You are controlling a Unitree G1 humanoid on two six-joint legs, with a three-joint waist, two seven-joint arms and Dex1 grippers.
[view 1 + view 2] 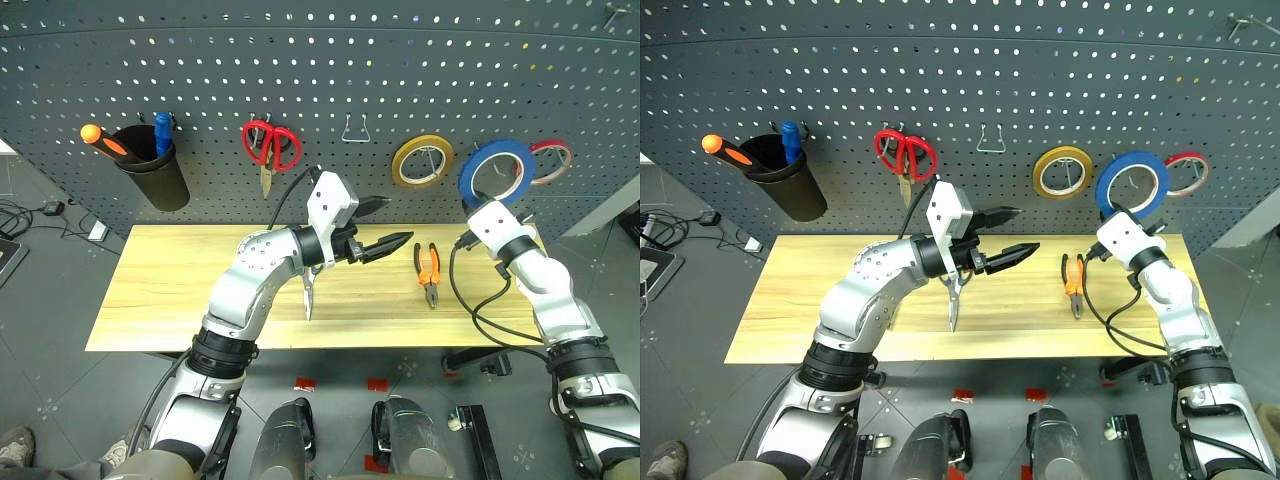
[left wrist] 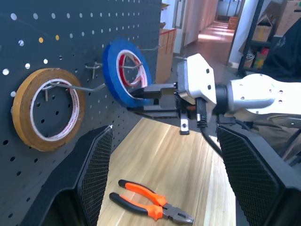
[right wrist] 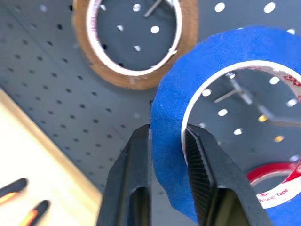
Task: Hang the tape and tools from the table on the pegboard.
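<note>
The blue tape [image 3: 169,155] sits against the pegboard [image 1: 320,90], its ring around a wire hook, between the yellow tape [image 1: 421,161] and the red tape [image 1: 551,160], which each hang on a hook of their own. The right gripper [image 3: 165,141] straddles the blue ring's lower edge, 1 finger on each face of the band; the fingers [image 3: 136,165] lie close along the tape, and whether they press it or have slackened cannot be told.

Below, on the table [image 1: 170,290], the pliers [image 1: 428,272] lie flat near the right end, orange-and-black handles toward the pegboard, nose toward the front edge. The left gripper [image 1: 385,226] hovers over the middle of the table with its 2 fingers spread wide and nothing between them. Under that arm lie the blue-grey scissors [image 1: 955,297], blades pointing to the front edge.

Farther left on the pegboard hang red scissors [image 1: 269,148], then a black cup [image 1: 155,170] holding an orange-handled tool and a blue-handled one. A bare wire hook [image 1: 358,130] sits between the red scissors and the yellow tape.

The table is pale plank wood on black legs, standing on grey floor tiles. Cables and a small adapter [image 1: 97,231] lie on the floor at the left. The left wrist view shows a corridor with shelving beyond the pegboard's edge.
</note>
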